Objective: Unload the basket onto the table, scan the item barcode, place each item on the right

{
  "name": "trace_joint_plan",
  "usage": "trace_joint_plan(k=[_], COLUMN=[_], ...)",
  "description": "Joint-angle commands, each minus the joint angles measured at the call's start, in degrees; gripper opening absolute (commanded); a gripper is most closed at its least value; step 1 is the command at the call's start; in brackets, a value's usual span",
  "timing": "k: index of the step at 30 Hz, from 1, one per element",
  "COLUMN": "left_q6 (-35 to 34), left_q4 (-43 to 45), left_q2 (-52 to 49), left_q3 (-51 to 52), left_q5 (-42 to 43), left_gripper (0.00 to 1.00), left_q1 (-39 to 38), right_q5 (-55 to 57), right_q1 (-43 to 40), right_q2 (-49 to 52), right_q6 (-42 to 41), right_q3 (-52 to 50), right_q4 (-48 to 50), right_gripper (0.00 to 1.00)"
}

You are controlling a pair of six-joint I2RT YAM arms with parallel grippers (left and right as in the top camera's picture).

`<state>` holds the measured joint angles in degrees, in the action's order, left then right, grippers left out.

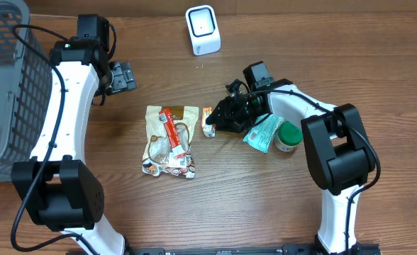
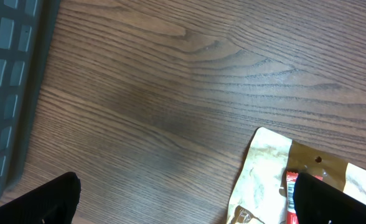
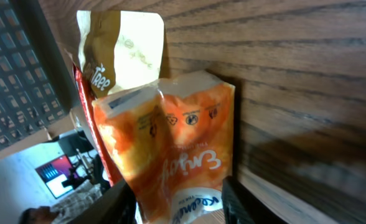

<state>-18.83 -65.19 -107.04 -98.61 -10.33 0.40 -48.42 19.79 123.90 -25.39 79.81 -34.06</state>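
Observation:
A small orange snack packet (image 1: 208, 122) lies on the wooden table, at the tips of my right gripper (image 1: 219, 120). In the right wrist view the packet (image 3: 183, 137) fills the space between the two dark fingers (image 3: 117, 205), which stand apart at its sides; my right gripper (image 3: 178, 202) looks open around it. The white barcode scanner (image 1: 203, 30) stands at the back of the table. My left gripper (image 1: 123, 76) is wide open over bare wood at the back left, with nothing between the tips of my left gripper (image 2: 189, 202).
A cream and brown pouch (image 1: 171, 142) with a red bar (image 1: 171, 129) on it lies mid-table. A teal packet (image 1: 262, 132) and a green-lidded jar (image 1: 288, 136) sit under the right arm. A grey plastic basket (image 1: 3, 92) stands at the left edge.

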Motion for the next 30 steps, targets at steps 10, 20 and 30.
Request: trace_joint_plan(k=[10,20,30], left_q6=[1.3,1.3,1.3], left_q4=[-0.1,-0.1,-0.1], left_q2=[1.0,1.0,1.0], left_q3=[-0.9,-0.9,-0.9], left_q5=[-0.6,-0.6,-0.6], left_gripper=[1.00,0.99,0.99], left_q1=[-0.2,-0.2,-0.2], right_q5=[16.9,37.2,61.4], right_q1=[-0.5,9.4,21.9], right_q2=[-13.9,-16.5,-16.2], right_q6=[-3.2,-6.0,-16.6], right_q3=[1.9,5.2,5.0], right_q4=[-5.3,-5.6,-5.3], right_gripper=[0.53,0.49,0.43])
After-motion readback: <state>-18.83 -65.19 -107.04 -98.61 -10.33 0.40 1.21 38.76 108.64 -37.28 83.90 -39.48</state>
